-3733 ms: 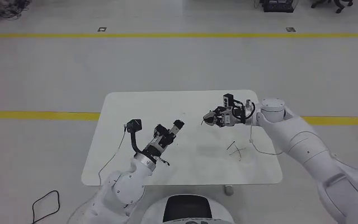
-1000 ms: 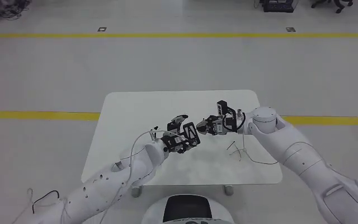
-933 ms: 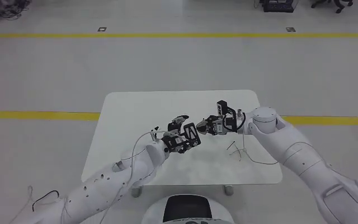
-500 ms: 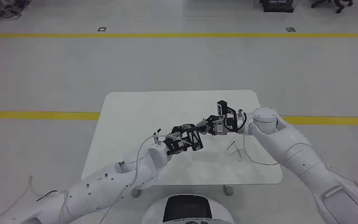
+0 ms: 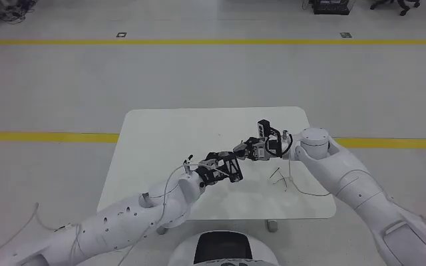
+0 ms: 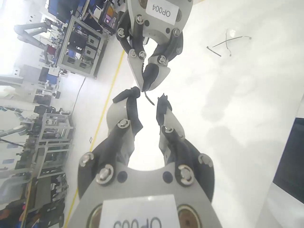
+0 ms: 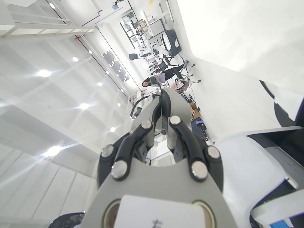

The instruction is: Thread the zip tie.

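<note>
my right gripper [image 6: 145,85] clenches a thin black plastic zip tie [image 6: 149,99]; its tip points between my released left gripper [image 6: 147,94] jaws, from their 1 o'clock overhead.

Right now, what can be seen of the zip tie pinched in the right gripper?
The zip tie is a thin, dark, slightly curved strip that looks like plastic. The shut right gripper pinches one end. The short free end pokes between the fingers of the open left gripper, above the table.
</note>
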You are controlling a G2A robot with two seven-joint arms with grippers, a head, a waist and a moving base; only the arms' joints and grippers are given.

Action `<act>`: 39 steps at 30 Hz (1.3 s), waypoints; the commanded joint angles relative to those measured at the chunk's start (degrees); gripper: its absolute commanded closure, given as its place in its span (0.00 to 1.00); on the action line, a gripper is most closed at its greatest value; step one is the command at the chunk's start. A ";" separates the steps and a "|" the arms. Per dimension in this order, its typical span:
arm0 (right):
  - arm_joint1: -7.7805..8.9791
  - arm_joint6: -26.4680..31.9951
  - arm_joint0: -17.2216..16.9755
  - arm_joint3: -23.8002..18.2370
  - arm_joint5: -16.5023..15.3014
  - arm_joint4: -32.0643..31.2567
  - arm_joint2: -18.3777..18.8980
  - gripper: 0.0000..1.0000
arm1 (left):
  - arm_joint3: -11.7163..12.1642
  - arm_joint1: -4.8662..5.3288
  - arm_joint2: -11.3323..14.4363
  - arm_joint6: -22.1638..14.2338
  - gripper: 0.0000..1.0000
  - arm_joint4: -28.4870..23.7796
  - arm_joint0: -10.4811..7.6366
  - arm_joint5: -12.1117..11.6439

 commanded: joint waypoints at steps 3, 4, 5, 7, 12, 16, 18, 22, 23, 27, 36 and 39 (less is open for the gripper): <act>-0.12 0.17 0.11 0.05 0.00 -0.09 -0.09 1.00 | 0.04 0.11 0.68 -0.03 0.80 0.00 -0.40 0.47; -0.16 0.22 0.14 0.03 0.00 -0.17 -0.12 1.00 | 0.04 0.14 0.84 0.00 0.80 0.00 -0.50 0.64; -0.18 0.22 0.15 0.02 0.00 -0.27 -0.17 1.00 | 0.04 0.15 0.94 0.05 0.80 0.00 -0.56 0.78; -0.25 0.22 0.20 0.01 0.00 -0.37 -0.28 1.00 | 0.03 0.20 1.12 0.14 0.80 0.00 -0.72 1.01; -0.46 0.13 0.35 0.17 0.00 -0.43 -0.75 1.00 | -0.01 0.30 1.38 0.42 0.84 0.00 -0.87 1.33; -0.64 0.18 0.59 0.43 0.00 -0.38 -1.08 1.00 | 0.06 0.39 1.56 0.55 0.89 0.00 -0.92 1.11; -0.71 0.20 0.69 0.50 0.00 -0.42 -1.21 1.00 | 0.06 0.43 1.61 0.55 0.90 0.00 -0.97 1.01; -0.82 0.28 0.86 0.61 0.00 -0.50 -1.44 1.00 | 0.03 0.50 1.69 0.57 0.93 0.00 -0.98 0.90; -0.84 0.31 0.89 0.63 0.00 -0.48 -1.47 1.00 | 0.05 0.52 1.72 0.59 0.97 0.00 -0.98 0.85; -0.93 0.34 0.88 0.77 0.00 -0.29 -1.58 1.00 | 0.33 0.50 1.56 0.29 1.00 0.00 -0.61 0.76; -1.20 0.43 1.05 1.25 0.00 -0.14 -1.85 0.32 | 0.38 0.30 -0.53 0.46 1.00 -0.20 1.06 -0.12; -1.24 0.33 1.07 1.31 0.00 -0.17 -1.81 0.00 | 0.40 0.24 -1.59 0.56 1.00 -0.76 1.75 -0.27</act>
